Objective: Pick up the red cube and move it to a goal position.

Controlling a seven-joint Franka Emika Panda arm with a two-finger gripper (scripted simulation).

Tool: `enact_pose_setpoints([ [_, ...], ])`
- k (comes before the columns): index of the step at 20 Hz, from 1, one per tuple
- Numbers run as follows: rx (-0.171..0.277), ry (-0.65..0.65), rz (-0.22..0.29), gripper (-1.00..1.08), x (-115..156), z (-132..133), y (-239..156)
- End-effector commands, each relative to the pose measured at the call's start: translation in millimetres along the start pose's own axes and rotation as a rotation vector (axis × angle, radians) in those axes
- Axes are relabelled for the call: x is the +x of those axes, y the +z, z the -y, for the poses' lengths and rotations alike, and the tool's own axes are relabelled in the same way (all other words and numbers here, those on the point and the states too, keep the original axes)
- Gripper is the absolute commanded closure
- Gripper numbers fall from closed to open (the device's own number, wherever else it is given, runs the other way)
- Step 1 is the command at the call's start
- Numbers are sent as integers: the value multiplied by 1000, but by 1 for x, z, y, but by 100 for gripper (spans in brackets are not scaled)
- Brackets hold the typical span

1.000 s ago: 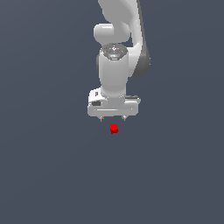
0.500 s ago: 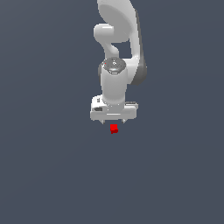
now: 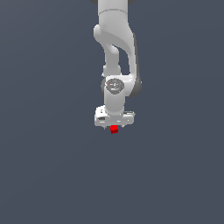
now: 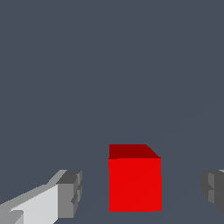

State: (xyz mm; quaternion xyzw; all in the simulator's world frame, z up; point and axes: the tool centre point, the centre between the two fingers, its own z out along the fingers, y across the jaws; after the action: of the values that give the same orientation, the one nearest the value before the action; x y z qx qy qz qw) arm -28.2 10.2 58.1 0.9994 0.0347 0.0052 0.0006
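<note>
The red cube (image 3: 114, 129) is a tiny bright red block on the flat grey floor. In the exterior view it shows just under the white gripper (image 3: 114, 127), which has come down over it. In the wrist view the cube (image 4: 134, 183) stands between the two grey fingertips, with one pad (image 4: 70, 193) on one side and the other pad (image 4: 213, 187) on the other. There is a gap on both sides of the cube, so the jaws are open and touch nothing. The gripper's midpoint in the wrist view (image 4: 141, 192) lies on the cube.
The white arm (image 3: 116, 52) rises straight above the gripper toward the top of the exterior view. The plain dark grey floor (image 3: 52, 175) lies all around.
The gripper has moved down toward the cube, from a little above it to around it. The cube has not moved.
</note>
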Motion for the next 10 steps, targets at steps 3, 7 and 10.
enact_pose_setpoints([
  [3, 1, -6, 7, -92, -8, 2, 26],
  [7, 2, -8, 10, -92, -10, 2, 37],
  [10, 2, -9, 10, -92, -10, 2, 38],
])
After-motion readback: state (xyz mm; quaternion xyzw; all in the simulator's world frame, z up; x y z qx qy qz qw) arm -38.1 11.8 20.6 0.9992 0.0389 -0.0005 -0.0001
